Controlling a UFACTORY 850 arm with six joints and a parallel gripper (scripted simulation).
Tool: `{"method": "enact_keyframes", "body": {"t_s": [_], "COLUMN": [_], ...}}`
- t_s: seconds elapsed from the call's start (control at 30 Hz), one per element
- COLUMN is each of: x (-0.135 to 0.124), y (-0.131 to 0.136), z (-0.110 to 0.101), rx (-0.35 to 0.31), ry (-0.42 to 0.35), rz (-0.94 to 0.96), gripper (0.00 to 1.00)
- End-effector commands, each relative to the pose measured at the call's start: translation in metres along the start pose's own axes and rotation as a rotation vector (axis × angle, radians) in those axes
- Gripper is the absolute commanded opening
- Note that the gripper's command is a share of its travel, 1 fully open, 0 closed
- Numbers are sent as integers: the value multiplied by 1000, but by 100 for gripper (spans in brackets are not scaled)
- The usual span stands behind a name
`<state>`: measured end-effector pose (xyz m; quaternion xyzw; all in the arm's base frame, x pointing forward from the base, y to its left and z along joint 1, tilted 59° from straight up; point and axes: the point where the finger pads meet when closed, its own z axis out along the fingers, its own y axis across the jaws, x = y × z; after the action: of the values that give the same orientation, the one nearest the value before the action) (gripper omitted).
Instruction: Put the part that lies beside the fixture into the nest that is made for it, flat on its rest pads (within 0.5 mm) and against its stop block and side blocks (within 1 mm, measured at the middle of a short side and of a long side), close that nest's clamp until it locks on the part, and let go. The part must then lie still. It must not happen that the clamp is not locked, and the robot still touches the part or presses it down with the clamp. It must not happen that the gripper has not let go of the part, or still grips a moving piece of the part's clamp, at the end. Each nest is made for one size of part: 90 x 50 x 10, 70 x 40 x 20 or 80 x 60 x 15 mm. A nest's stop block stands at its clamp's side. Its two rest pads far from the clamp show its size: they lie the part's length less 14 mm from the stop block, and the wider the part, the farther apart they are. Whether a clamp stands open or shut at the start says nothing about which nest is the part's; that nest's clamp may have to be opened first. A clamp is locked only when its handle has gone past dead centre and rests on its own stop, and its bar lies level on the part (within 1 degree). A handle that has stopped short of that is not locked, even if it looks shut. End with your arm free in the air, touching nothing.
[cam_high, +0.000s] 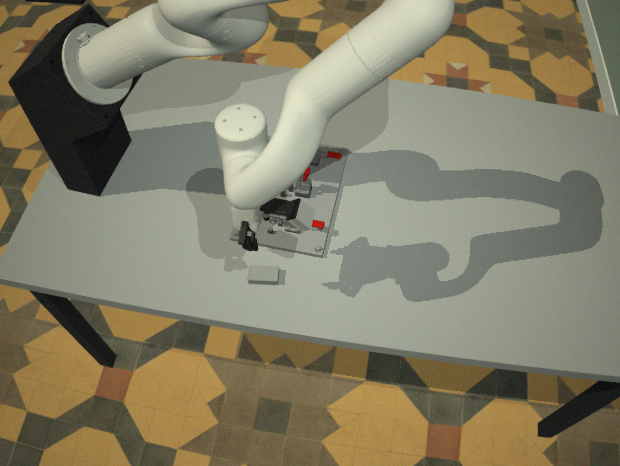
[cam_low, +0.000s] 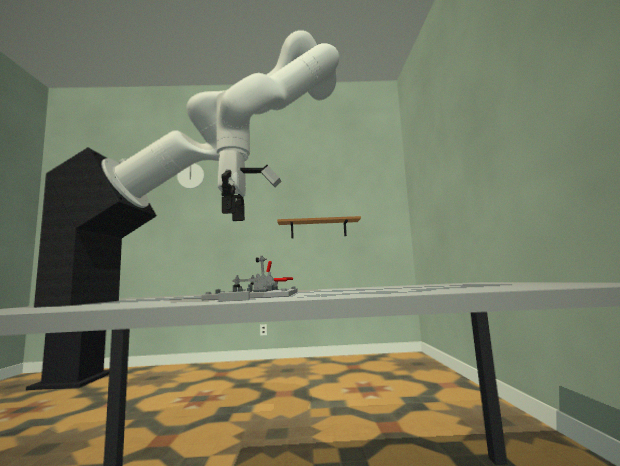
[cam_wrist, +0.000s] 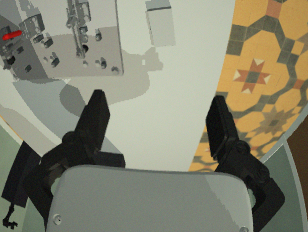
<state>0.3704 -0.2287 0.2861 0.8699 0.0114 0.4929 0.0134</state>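
Note:
The part (cam_high: 263, 274) (cam_wrist: 159, 22) (cam_low: 228, 296) is a small grey block lying flat on the table, just off the near short edge of the fixture plate (cam_high: 321, 206) (cam_wrist: 110, 29). The plate carries three clamps with red handles. The near handle (cam_high: 317, 223) lies low, the middle one (cam_high: 306, 174) (cam_low: 269, 265) stands tilted up, and the far one (cam_high: 334, 155) (cam_low: 285, 278) lies level. My gripper (cam_high: 248, 238) (cam_low: 232, 212) (cam_wrist: 158, 104) is open and empty. It hangs high above the plate's near left corner, fingers pointing down.
The arm's black pedestal (cam_high: 60, 105) (cam_low: 75, 250) stands at the table's left end. The table's front edge (cam_high: 300, 335) is close in front of the part, with patterned floor beyond. The arm's forearm and wrist hang over the far half of the fixture.

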Motion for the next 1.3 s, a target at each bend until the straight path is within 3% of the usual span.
{"method": "enact_keyframes", "body": {"t_s": [0.0,0.3,1.27], "x": [0,0,0], "y": [0,0,0], "z": [0,0,0], "rx": [-1,-1,-1], "ry": [0,0,0], "rz": [-45,-168,-169], "gripper": [100,100,100]}}
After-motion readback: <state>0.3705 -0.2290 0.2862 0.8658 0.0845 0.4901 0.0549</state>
